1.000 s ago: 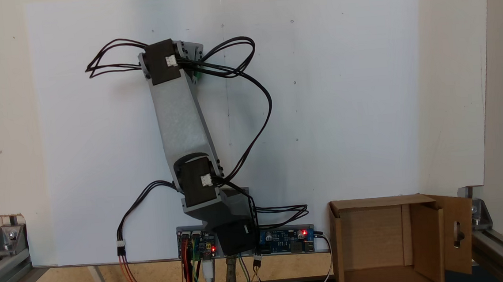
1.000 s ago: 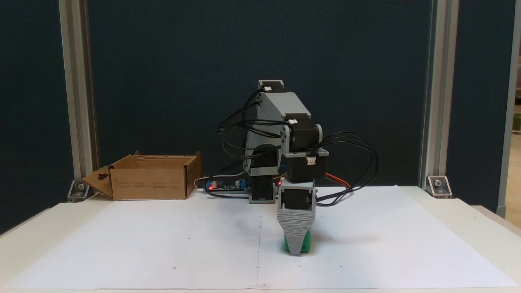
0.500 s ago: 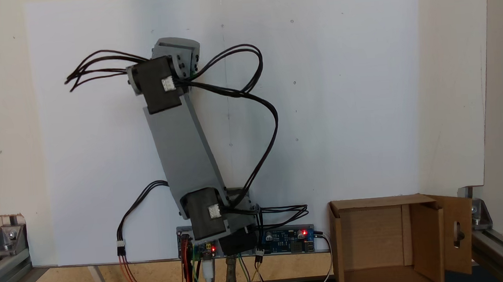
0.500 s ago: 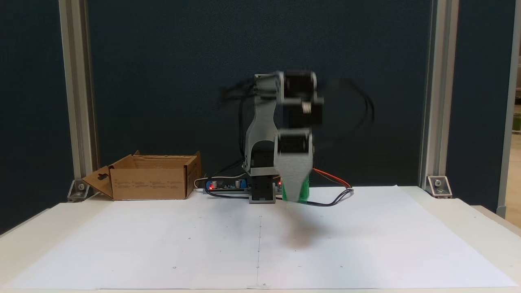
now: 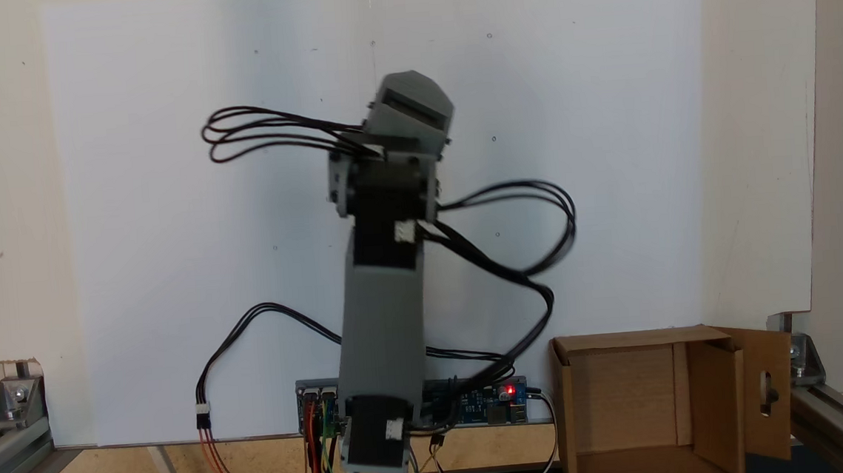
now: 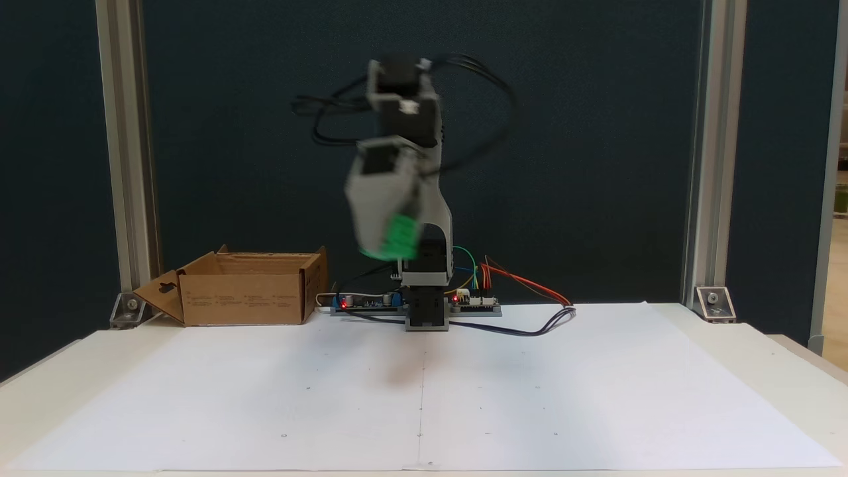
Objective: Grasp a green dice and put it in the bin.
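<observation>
The dice appears in a fixed view as a blurred green patch at the frame centre, slightly left, raised well above the counter. It sits at the lower end of the tool, whose grey body is motion-blurred. The green patch lies against the tool tip and clear of the paper, so the tool appears clamped on the dice; the jaw edges cannot be resolved through the blur.

In a fixed view looking down, the arm runs from the lower centre of the frame up to the centre, and its grey wrist housing covers the tool and the dice.

The bin stands at centre left of a fixed view, at the far edge of the counter, left of the arm base and apart from it. Its top is open, and a flap with a slot cutout hangs out to its left. In a fixed view from above, the bin occupies the lower right, with the slotted flap at its right side. No contents are visible in it.

Black cables loop around the upper arm. A circuit board with a red light lies beside the base, between base and bin. Coloured wires run right of the base. A faint shadow lies on the paper below the tool
</observation>
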### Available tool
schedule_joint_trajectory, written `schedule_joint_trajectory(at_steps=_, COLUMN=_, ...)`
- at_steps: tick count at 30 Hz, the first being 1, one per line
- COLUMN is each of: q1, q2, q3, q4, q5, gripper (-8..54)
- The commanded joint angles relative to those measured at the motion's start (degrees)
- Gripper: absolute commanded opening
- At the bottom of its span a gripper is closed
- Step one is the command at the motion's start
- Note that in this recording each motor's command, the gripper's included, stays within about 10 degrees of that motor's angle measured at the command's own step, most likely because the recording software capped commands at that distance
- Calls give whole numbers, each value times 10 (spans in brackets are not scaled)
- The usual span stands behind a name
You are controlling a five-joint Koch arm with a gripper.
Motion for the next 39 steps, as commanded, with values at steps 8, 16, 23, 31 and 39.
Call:
schedule_joint_trajectory(at_steps=8, q1=320, q2=83, q3=-15, q4=-75, q5=-212, gripper=115)
schedule_joint_trajectory(at_steps=16, q1=629, q2=66, q3=-14, q4=-61, q5=-334, gripper=115)
schedule_joint_trajectory(at_steps=23, q1=789, q2=29, q3=49, q4=-55, q5=-427, gripper=115)
schedule_joint_trajectory(at_steps=31, q1=878, q2=-20, q3=198, q4=-208, q5=-497, gripper=115)
schedule_joint_trajectory(at_steps=39, q1=913, q2=-43, q3=205, q4=-336, q5=-512, gripper=115)
